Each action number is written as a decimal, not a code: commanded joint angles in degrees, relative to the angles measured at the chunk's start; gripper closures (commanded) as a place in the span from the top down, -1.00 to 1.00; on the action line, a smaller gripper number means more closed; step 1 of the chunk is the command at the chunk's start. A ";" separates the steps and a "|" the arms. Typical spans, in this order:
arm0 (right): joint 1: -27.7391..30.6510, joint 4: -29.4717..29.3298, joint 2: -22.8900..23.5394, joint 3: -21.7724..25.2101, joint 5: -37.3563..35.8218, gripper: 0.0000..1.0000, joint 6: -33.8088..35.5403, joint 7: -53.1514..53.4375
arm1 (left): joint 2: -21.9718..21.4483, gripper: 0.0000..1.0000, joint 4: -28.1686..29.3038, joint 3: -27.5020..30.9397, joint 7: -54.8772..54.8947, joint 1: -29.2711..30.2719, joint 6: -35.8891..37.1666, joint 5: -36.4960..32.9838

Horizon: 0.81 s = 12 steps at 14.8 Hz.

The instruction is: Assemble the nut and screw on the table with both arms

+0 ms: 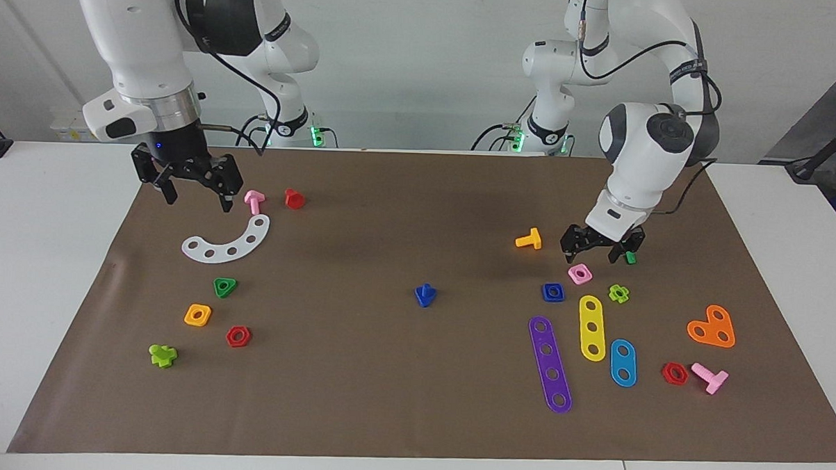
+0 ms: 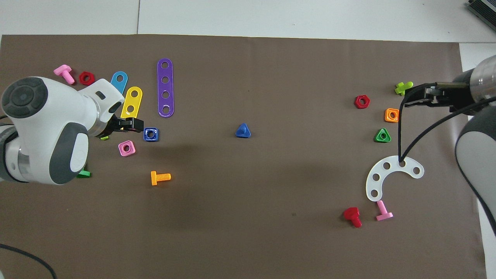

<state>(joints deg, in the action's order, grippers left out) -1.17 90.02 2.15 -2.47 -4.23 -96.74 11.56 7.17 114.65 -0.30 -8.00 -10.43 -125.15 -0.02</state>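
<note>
While left claw [image 1: 602,250] hangs released over pink nut [image 1: 580,273] beside blue nut [image 1: 553,292], right claw [image 1: 194,185] waits released.

The table [image 1: 55,264] is seen from a high camera across from the robots, facing them; it is viewed steeply downward from above the robots' own end; the brown mat [image 2: 248,232] is shared, half a turn apart.

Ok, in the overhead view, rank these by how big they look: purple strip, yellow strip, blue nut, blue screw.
1. Purple strip, plainly the longest.
2. Yellow strip, shorter; its near end is hidden under the left arm.
3. Blue nut and blue screw look about alike, so no ranking between them.
</note>
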 commanded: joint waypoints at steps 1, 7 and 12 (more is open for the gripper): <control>1.69 6.36 -3.90 -0.43 4.30 1.00 0.86 -3.56 | 3.02 0.90 0.57 0.73 -1.93 -1.96 -4.73 0.10; 2.48 6.83 -4.09 -0.43 5.11 1.00 0.14 -12.26 | 10.14 0.83 0.57 0.82 -2.72 -3.28 -12.12 0.10; 2.66 9.37 -5.31 -0.52 5.37 1.00 -0.29 -12.00 | 10.67 0.72 1.19 0.73 -3.34 -3.98 -12.66 0.10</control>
<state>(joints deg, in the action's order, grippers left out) 0.35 96.40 -0.78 -2.45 -0.75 -96.32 1.47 18.32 114.99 -0.41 -10.38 -13.42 -136.65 -0.02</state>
